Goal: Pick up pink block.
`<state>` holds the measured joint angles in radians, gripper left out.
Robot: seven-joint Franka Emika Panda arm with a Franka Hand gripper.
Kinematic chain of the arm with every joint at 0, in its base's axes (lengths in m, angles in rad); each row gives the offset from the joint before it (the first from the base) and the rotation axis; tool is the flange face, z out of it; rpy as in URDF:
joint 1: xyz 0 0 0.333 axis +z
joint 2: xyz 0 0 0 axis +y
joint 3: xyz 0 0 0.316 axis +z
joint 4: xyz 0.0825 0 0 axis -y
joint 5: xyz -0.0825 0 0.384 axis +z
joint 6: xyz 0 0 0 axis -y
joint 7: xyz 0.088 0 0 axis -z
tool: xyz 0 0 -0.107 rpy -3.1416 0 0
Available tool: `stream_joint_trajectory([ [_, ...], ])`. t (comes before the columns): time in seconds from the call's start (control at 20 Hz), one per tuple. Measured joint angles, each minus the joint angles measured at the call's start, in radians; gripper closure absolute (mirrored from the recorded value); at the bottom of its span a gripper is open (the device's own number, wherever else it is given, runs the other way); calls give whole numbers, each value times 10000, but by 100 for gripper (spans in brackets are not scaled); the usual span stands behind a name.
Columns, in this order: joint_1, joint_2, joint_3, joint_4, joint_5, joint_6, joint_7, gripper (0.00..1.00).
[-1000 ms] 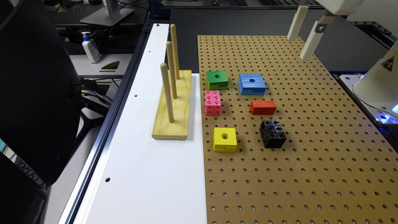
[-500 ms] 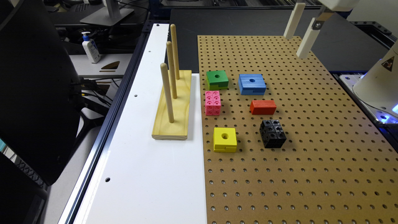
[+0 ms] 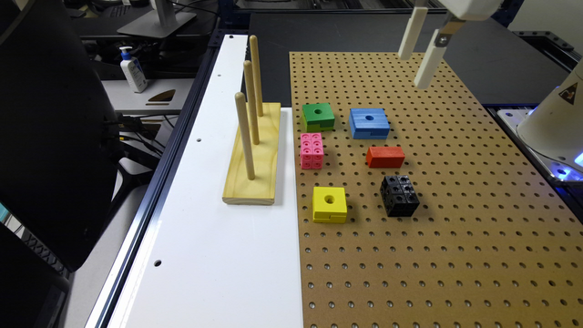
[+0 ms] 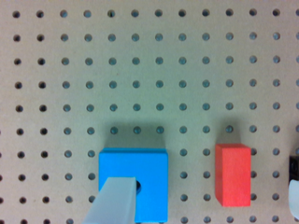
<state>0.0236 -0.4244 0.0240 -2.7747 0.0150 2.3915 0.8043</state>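
pink block (image 3: 312,151): small, bright pink, built of joined cubes with round-holed faces in a two-by-three grid; lying flat on the pegboard (image 3: 455,255) of the desk, at the edge near the white panel (image 3: 218,255); just beside the green block (image 3: 318,116), between it and the yellow block (image 3: 329,204); well apart from the jaws (image 3: 417,70); jaws spread wide, empty, hanging high over the far part of the pegboard; seen from the exterior: wooden peg stand (image 3: 252,155), black block (image 3: 399,195), all six blocks together; seen from the wrist: blue block (image 4: 134,182) with one fingertip (image 4: 112,201) across it, red block (image 4: 232,174) near it.
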Motion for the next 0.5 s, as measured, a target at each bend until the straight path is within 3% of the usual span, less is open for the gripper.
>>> stream_joint_trajectory([
  [0.5,37,1076,195,1008,5,3,203,0],
])
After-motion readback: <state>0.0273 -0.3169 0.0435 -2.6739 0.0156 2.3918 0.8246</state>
